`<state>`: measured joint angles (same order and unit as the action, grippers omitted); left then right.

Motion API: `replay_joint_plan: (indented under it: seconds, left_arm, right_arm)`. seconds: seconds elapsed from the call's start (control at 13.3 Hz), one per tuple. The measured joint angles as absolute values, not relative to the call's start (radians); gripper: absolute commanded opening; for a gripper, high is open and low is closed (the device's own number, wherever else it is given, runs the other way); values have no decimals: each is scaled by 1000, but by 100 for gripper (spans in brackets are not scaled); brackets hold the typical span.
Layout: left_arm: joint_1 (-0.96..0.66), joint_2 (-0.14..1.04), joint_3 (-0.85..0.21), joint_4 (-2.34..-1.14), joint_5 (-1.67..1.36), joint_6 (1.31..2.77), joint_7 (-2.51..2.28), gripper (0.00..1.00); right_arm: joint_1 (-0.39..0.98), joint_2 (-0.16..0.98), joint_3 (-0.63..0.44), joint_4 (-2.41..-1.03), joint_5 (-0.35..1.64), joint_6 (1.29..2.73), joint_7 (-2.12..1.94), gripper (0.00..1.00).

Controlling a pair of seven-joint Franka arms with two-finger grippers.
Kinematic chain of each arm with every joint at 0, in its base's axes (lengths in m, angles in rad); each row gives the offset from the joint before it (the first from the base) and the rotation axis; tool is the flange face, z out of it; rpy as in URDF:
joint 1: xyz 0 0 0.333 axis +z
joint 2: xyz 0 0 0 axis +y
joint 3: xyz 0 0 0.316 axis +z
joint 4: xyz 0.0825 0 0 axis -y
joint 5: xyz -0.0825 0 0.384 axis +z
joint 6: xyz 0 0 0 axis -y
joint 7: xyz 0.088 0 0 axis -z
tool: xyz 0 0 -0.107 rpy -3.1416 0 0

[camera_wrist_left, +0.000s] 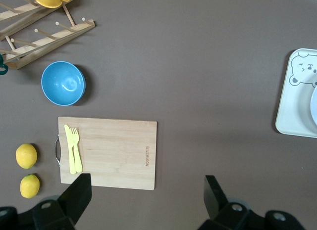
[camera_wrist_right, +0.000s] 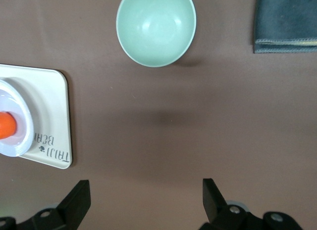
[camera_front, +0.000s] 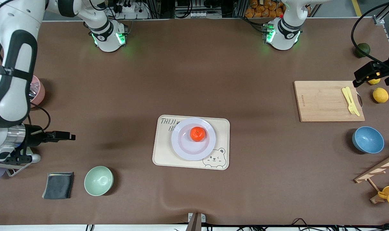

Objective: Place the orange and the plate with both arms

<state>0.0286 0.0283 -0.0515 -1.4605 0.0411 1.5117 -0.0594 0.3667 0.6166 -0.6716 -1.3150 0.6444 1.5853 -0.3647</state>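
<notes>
Bright orange-red against pale lavender — the orange (camera_front: 197, 134) sits in the shallow centre of the plate (camera_front: 185, 150), and the plate rests on a cream tray (camera_front: 163, 157) with a bear drawing, mid-table. The right gripper (camera_front: 70, 137) hangs over bare brown mat at the right arm's end, fingers (camera_wrist_right: 77, 203) spread wide and holding nothing; a mint-green bowl (camera_front: 98, 180) lies nearer the front camera. The left gripper (camera_front: 363, 78) hovers over the wooden cutting board's (camera_front: 322, 101) edge near two lemons (camera_front: 380, 95) — its fingers (camera_wrist_left: 79, 195) likewise parted and empty.
</notes>
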Motion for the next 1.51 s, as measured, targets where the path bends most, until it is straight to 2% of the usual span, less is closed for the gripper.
replay_joint_plan:
  seconds: [0.38, 0.53, 0.75, 0.98, 1.2, 1.51]
  left_arm:
    - [29, 28, -52, -1463, 41, 1512, -59, 100]
    - [28, 28, -52, -1464, 41, 1512, -59, 100]
    - [28, 28, -52, -1464, 41, 1512, -59, 100]
    - [28, 28, -52, -1465, 41, 1512, -59, 100]
    - [28, 28, -52, -1465, 41, 1512, -59, 100]
    - [28, 28, -52, -1465, 41, 1512, -59, 100]
  right_arm:
    - [362, 599, -704, -1311, 638, 1568, -365, 100]
    - [335, 551, -686, -1296, 554, 1558, -369, 100]
    - [194, 418, -487, -1291, 356, 1547, -369, 100]
    - [98, 306, -369, -1290, 203, 1534, -369, 100]
    - [-20, 196, -270, -1327, 155, 1493, -369, 100]
    - [-134, 144, -81, -1449, 112, 1588, -316, 100]
